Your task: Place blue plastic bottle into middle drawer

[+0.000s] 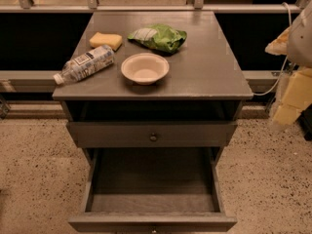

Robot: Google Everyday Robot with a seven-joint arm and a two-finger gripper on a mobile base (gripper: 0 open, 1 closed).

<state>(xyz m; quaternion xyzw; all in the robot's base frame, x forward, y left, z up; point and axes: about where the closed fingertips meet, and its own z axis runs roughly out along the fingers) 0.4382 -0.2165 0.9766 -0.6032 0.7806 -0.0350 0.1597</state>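
Cabinet top (209, 65) carries blue plastic bottle (86, 65), sponge (106, 40), green bag (159, 37), bowl (145, 68); claw (288, 101) hangs at its right.

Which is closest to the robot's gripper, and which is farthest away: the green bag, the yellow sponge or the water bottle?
The gripper hangs at the picture's right edge, beside the cabinet top.
1. Green bag: back middle of the top, nearest.
2. Yellow sponge: back left.
3. Blue plastic bottle: lying on its side at the left edge, farthest.
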